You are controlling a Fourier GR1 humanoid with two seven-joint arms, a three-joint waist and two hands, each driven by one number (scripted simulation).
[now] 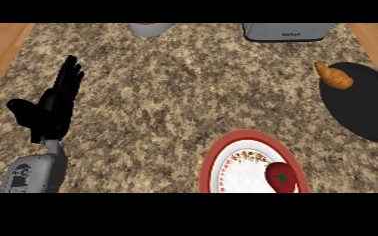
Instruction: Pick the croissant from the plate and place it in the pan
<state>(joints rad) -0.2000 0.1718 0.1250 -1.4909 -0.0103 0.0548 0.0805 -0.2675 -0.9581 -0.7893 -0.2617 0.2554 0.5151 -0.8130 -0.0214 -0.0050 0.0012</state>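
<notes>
Speckled granite surface (170,90) fills the head view, wood strips at both side edges. Black pan (358,105) at right edge, partly cut off. Red-rimmed plate (209,162) at lower centre-right, carrying a tomato (281,177) on its right side. Left hand (55,105) at left, resting, fingers straight and together, pointing up, holding nothing. Grey toaster (286,31) and a grey cup (150,28) at the far edge. Croissant (334,76) lies on the pan's upper left rim.

Granite counter (170,85) carries plate (212,161), pan (358,105), toaster (285,31).
</notes>
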